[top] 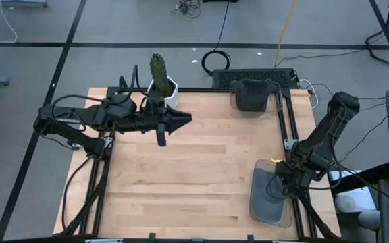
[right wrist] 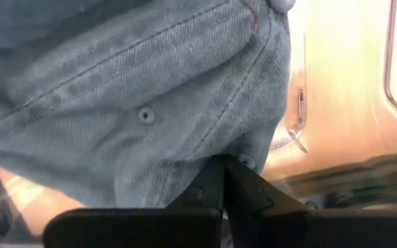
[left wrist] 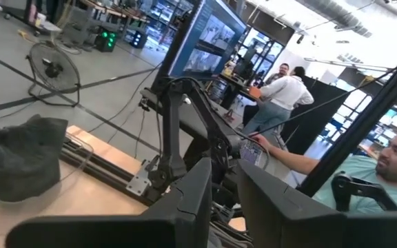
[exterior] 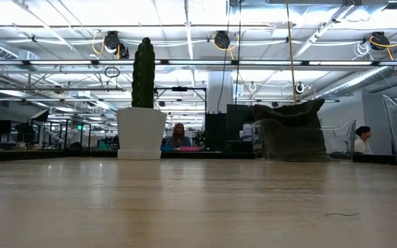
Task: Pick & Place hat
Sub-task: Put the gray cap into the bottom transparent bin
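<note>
Left claw (top: 186, 119): we find it raised above the desk (top: 194, 182) near the far left, beside the potted cactus (top: 159, 73); fingers (left wrist: 197, 189) slightly parted, holding nothing
Right claw (right wrist: 222, 180): we find it low at the near right corner, fingers closed together against the grey hat (right wrist: 136, 89)
Grey hat: lying in a clear tray (top: 258, 210) at the desk's near right edge
Dark hat (top: 252, 94): resting in a second clear tray at the far right edge, well apart from both claws
People: seated beyond the desk
</note>
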You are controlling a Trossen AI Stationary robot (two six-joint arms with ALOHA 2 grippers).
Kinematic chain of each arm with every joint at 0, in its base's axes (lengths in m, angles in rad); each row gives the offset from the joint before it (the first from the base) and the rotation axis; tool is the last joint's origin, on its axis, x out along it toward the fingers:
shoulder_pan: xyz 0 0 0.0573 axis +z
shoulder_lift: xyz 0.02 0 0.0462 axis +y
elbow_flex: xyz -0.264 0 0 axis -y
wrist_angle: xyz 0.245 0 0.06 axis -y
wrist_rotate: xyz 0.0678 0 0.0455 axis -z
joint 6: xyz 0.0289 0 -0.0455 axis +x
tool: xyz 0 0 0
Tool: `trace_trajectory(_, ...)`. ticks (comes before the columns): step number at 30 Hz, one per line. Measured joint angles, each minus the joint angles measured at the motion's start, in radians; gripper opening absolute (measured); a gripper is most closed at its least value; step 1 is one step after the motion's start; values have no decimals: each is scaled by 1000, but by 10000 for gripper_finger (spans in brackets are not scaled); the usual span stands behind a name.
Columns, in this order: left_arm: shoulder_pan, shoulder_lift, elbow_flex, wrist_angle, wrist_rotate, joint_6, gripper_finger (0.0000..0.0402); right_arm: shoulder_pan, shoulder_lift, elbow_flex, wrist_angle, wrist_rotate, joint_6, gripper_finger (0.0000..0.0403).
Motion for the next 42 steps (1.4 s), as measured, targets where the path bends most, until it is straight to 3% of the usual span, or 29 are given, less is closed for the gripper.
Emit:
trace_trajectory(8, 0, 0, 0, 1, -61, -8, 76, -8, 29, -43, 39, -3, -28, 0)
trace_trajectory(19, -5, 0, 0, 12, -58, -48, 76, -8, 3, 128, -126, 0, -41, 0)
trace_trajectory(25, -18, 0, 0, 0, -57, -41, 76, -32, 29, 256, -37, 183, -23, 0)
trace_trajectory(29, -25, 0, 0, -2, -55, -4, 76, -107, 87, 262, 54, 274, -72, 0)
trace_trajectory(35, -25, 0, 0, -17, -55, 2, 76, -219, 205, 235, 215, 209, -208, 0)
trace_trajectory(42, -24, 0, 0, -50, -50, 0, 76, -270, 309, 207, 189, 146, -244, 0)
